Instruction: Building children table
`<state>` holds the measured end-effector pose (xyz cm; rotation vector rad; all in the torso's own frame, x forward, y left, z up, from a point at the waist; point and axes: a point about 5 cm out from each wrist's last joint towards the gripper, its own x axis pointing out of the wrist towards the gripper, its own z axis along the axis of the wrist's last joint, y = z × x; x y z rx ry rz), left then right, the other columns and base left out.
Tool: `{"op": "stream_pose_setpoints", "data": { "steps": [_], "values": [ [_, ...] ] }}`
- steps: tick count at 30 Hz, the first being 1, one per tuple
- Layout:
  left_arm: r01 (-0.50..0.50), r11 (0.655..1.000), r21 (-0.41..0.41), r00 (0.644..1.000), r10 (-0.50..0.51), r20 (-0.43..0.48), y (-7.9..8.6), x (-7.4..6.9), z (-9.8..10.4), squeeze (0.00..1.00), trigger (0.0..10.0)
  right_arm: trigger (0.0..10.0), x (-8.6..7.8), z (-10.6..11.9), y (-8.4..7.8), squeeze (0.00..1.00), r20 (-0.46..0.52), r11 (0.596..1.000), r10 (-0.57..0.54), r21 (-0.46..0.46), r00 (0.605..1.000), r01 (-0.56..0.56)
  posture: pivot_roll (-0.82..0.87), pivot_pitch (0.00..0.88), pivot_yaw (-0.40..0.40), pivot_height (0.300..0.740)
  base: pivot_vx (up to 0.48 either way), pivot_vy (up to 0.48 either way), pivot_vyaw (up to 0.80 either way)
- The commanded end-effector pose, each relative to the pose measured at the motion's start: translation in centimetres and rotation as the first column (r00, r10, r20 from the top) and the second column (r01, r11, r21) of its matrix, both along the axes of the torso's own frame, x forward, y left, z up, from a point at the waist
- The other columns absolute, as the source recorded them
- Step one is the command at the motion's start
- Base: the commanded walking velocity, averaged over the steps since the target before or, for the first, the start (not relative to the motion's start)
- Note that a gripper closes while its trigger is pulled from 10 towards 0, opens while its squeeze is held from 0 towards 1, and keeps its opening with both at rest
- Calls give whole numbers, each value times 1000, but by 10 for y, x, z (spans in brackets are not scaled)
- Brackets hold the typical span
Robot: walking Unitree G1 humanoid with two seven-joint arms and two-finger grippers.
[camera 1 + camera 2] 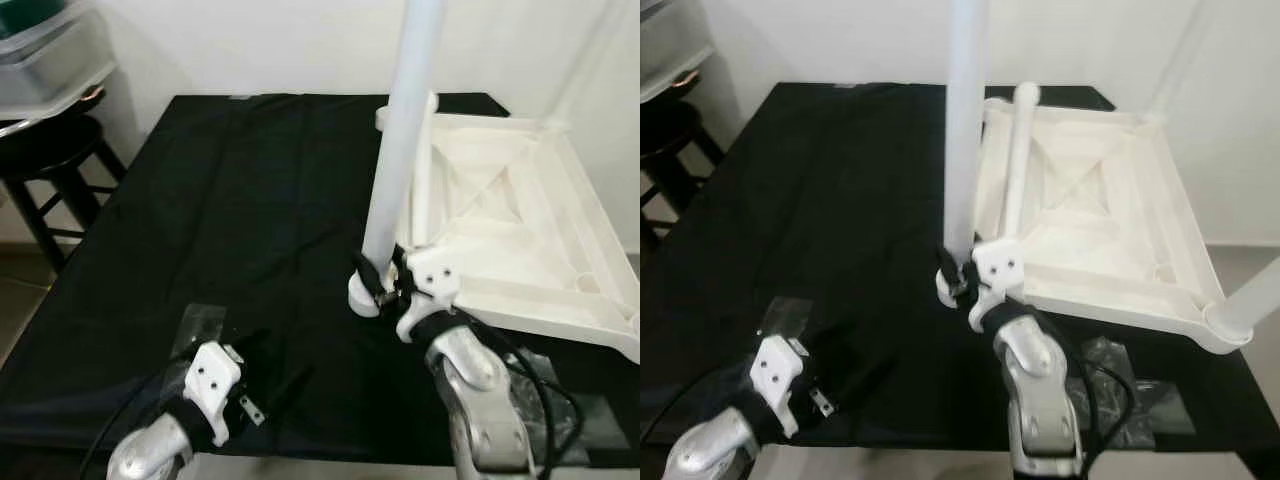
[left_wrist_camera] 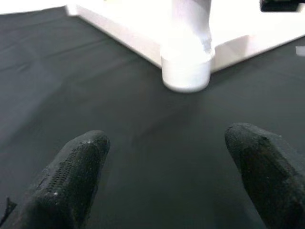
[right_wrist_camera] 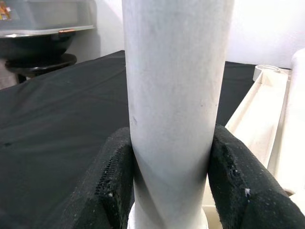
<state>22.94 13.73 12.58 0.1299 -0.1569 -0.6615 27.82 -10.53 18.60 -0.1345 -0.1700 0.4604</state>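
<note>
Two black fingers of the right gripper (image 1: 385, 280) clamp the white table leg (image 1: 400, 150) low on its shaft, just above the round corner socket (image 1: 365, 295) where its foot sits; holding it so near the base probably lets the arm steady or twist the leg into the socket while it stands upright. The tabletop (image 1: 510, 230) lies upside down on the black-draped surface (image 1: 230, 220), its ribbed underside facing up so the corner sockets are open to receive legs. Tabletop and leg look like smooth, matte white plastic, the leg a plain cylinder, the underside crossed by diagonal stiffening ribs. The left gripper (image 2: 162, 167) hovers low over the cloth, fingers spread wide and holding nothing, aimed toward the socket. The finger pads (image 3: 114, 176) look textured and rubbery, pressed against the leg on both sides.
</note>
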Motion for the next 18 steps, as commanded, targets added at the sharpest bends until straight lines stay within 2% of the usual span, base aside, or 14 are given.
{"op": "stream_pose_setpoints", "data": {
  "steps": [1,2,3,4,5,7,9,10,11,12,13,14,17,18],
  "values": [
    [10,1000,9,999,-10,-42,1,-3,-8,0,10000,0,-3,-27,7,0,-144,997,50,-45,988,-57,-37,240,17,740,0,0,0],
    [10,1000,9,999,-10,-42,1,-3,-8,0,10000,0,-3,-27,7,0,-144,997,50,-45,988,-57,-37,240,17,740,0,0,0],
    [-3,1000,5,999,4,-40,2,-2,-8,0,10000,0,-6,-24,17,0,-158,998,48,-37,986,-54,-26,233,24,740,0,0,0],
    [-10,1000,4,999,10,-38,3,-2,-8,0,10000,6824,-6,-22,20,0,-163,998,51,-31,985,-56,-26,233,24,740,0,0,0],
    [-14,1000,4,999,14,-38,3,-2,-8,0,10000,10000,-6,-20,23,0,-169,998,58,-24,984,-63,-20,228,27,740,0,0,0],
    [-14,1000,5,999,15,-37,3,-2,-8,0,10000,10000,-5,-19,25,0,-178,998,58,-18,982,-63,-18,228,27,740,0,0,0],
    [-9,1000,8,999,9,-39,4,-2,-8,0,10000,10000,-7,-13,34,0,-191,984,176,40,966,-172,-11,223,32,740,0,0,0],
    [-5,1000,10,999,6,-41,4,-2,-8,0,10000,10000,-9,-11,37,298,-191,973,231,59,954,-223,-10,223,34,740,0,0,0],
    [-5,1000,10,999,6,-41,4,-2,-8,0,10000,10000,-9,-11,37,298,-191,973,231,59,954,-223,-10,223,34,740,0,0,0],
    [-2,1000,12,999,2,-42,3,-1,-8,0,10000,10000,-11,-7,41,1000,-192,948,317,83,929,-307,-9,221,32,740,0,0,0],
    [-2,1000,12,999,2,-42,3,-1,-8,0,10000,10000,-11,-7,41,1000,-192,948,317,83,929,-307,-9,221,32,740,0,0,0],
    [1,1000,12,999,0,-42,3,-1,-8,0,10000,10000,-13,-5,43,1000,-191,930,367,93,910,-355,-8,221,31,740,0,0,0],
    [4,1000,9,999,-3,-42,2,-1,-8,0,10000,10000,-17,11,43,1000,-141,828,560,48,816,-559,-5,221,27,740,0,0,0],
    [4,1000,9,999,-3,-42,2,-1,-8,0,10000,10000,-17,11,43,1000,-141,828,560,48,816,-559,-5,221,27,740,0,0,0]
  ]
}}
